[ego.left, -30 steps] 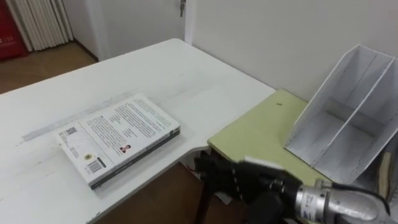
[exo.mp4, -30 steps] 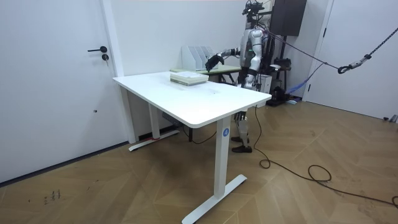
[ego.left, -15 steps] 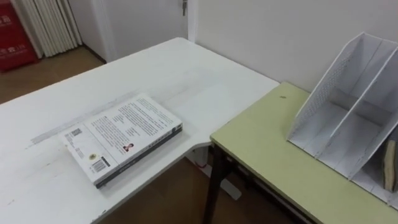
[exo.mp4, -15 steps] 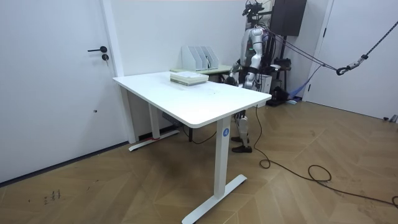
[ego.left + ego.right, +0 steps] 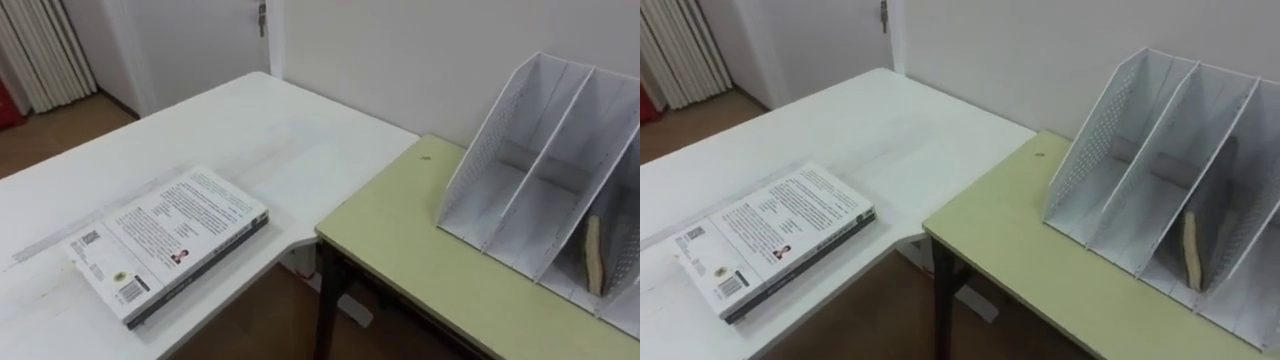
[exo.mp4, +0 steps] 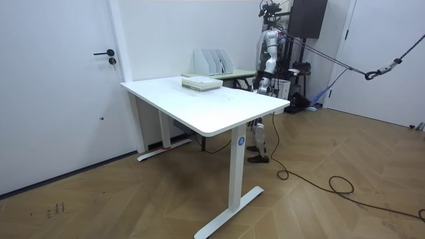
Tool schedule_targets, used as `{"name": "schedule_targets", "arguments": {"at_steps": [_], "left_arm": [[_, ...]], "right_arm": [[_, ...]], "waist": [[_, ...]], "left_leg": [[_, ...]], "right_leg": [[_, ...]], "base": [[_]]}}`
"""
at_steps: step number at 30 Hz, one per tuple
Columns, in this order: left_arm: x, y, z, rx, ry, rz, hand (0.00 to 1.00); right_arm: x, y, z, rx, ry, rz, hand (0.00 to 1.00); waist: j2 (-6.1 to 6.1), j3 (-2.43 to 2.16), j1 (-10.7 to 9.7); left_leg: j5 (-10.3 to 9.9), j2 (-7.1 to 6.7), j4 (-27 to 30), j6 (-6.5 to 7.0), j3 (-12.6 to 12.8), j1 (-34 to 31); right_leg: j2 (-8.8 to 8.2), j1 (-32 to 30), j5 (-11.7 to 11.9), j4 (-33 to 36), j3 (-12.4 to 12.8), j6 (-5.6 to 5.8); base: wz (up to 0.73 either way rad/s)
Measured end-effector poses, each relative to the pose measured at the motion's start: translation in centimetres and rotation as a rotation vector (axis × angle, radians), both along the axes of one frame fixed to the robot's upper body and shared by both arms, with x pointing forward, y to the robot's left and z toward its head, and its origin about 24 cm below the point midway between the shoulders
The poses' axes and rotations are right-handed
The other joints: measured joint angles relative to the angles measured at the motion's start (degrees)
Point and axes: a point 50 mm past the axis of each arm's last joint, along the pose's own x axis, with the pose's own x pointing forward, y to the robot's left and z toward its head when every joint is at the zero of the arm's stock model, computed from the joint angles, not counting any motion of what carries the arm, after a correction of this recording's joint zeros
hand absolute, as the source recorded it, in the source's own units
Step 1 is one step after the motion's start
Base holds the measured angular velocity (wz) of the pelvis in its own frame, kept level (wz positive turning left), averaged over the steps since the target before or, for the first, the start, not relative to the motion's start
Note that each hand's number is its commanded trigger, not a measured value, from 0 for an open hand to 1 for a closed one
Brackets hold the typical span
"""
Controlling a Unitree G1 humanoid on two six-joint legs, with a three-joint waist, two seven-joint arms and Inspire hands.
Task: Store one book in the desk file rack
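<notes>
Left eye view: book [image 5: 165, 242] flat on white table [image 5: 250, 125], cover print and barcodes too small to read; well apart from file rack [image 5: 520, 150] on green desk [image 5: 400, 235]. Room view: left hand [image 6: 265, 83], right hand [image 6: 257, 81] low by hips, grip impossible to tell.

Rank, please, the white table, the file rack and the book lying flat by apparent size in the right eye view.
Largest: the white table.
Next: the file rack, though the picture's edge cuts it off.
Smallest: the book.
</notes>
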Motion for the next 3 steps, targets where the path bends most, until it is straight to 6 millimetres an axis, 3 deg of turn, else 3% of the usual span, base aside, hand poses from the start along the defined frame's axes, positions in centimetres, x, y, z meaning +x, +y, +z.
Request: {"name": "schedule_targets", "arguments": {"at_steps": [3], "left_arm": [[-0.46, -0.03, -0.03, -0.005, 0.006, 0.015, 0.0]], "right_arm": [[-0.22, 0.05, -0.09, -0.016, 0.01, -0.029, 0.0]], "waist": [[0.06, 0.0, -0.5]], "left_leg": [[0.0, -0.05, -0.3, 0.0, -0.1, 0.4]], "right_leg": [[0.0, 0.2, -0.1, -0.1, 0.2, 0.0]], "base": [[-0.05]]}}
